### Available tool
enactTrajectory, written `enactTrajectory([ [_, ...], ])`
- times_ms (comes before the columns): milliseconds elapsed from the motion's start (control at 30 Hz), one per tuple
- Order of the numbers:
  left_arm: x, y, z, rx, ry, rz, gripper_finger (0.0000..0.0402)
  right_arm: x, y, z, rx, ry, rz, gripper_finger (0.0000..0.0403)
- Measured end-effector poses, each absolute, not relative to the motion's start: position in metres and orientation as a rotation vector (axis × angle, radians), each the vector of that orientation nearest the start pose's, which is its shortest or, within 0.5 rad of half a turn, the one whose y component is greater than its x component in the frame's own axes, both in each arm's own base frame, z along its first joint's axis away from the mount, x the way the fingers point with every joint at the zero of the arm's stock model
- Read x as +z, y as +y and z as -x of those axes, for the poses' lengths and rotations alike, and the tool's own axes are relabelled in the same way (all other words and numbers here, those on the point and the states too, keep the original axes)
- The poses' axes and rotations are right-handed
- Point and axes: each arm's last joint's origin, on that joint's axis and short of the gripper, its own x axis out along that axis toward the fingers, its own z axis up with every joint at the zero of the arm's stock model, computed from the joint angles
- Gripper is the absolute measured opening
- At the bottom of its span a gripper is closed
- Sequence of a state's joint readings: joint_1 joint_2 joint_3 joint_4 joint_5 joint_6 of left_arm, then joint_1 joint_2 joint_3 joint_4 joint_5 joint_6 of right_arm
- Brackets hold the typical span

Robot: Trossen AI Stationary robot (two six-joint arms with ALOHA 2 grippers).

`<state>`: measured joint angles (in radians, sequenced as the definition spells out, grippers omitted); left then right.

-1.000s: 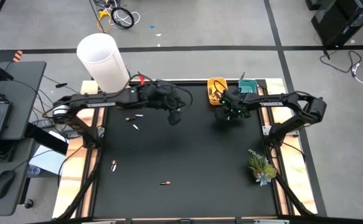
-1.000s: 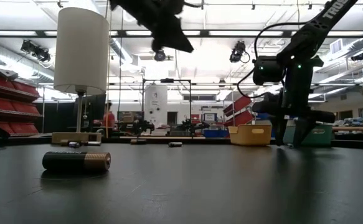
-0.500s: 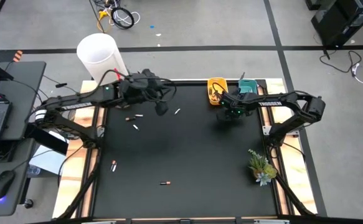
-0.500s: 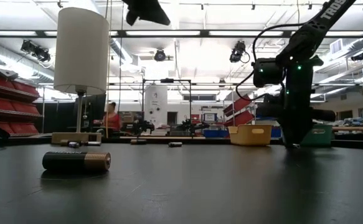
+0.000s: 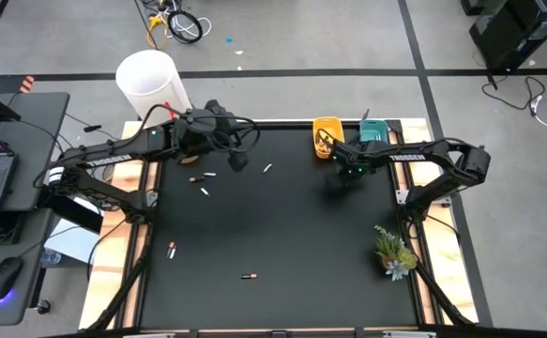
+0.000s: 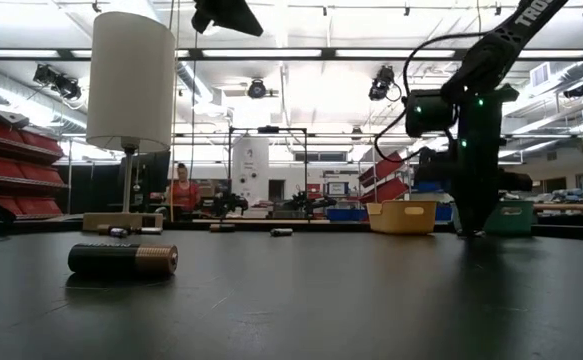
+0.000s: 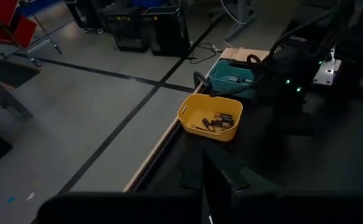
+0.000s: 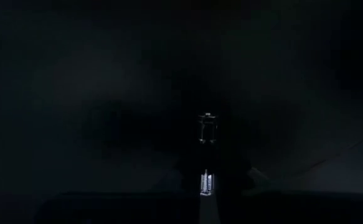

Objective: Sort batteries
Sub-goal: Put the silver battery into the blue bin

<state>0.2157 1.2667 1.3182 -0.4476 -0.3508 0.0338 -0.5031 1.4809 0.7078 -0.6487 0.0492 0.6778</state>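
Since a second ago the left hand (image 5: 238, 161) has been swinging back from the middle of the bench (image 5: 282, 244) toward the lamp (image 5: 153, 89) corner, fingers pinched narrow on nothing I can make out, and a white battery (image 5: 267, 168) is now lying where it passed, some way to the left of the yellow tray (image 5: 326, 128). The right hand (image 5: 345, 176), down beside the yellow tray on the near side, has been closing from wide to narrow; its wrist view is showing a small silvery thing (image 8: 207, 127) between the tips, probably a battery, though I cannot tell whether it is truly gripped. If it is, the next step is lifting it into a tray; the teal tray (image 5: 372, 130) is just right of the yellow one, which is already holding several batteries. Other batteries are still waiting well left of the yellow tray: a pair (image 5: 202, 176), a white one (image 5: 204, 192), and two (image 5: 171, 250) (image 5: 248, 276) farther toward the near edge.
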Motion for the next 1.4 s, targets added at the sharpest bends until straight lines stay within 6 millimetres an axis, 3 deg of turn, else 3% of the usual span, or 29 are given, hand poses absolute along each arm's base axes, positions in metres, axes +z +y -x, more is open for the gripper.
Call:
enactTrajectory([
  [300, 0.391, 0.068, -0.262, 0.546, 0.422, -0.092, 0.0017, 0.175, -0.118, -0.215, -0.829, 1.135, -0.840, 0.0020],
  [467, 0.391, 0.068, -0.262, 0.545, 0.423, -0.099, 0.0017, 0.200, -0.125, -0.217, -0.833, 1.181, -0.780, 0.0020],
  [800, 0.391, 0.068, -0.262, 0.545, 0.420, -0.099, 0.0017, 0.253, -0.162, -0.185, -1.012, 1.339, -0.700, 0.0020],
  [1100, 0.397, 0.068, -0.265, 0.550, 0.351, -0.094, 0.0017, 0.246, -0.193, -0.150, -1.181, 1.398, -0.670, 0.0024],
  [1400, 0.395, 0.070, -0.266, 0.615, 0.344, -0.024, 0.0018, 0.232, -0.216, -0.147, -1.131, 1.411, -0.647, 0.0127],
])
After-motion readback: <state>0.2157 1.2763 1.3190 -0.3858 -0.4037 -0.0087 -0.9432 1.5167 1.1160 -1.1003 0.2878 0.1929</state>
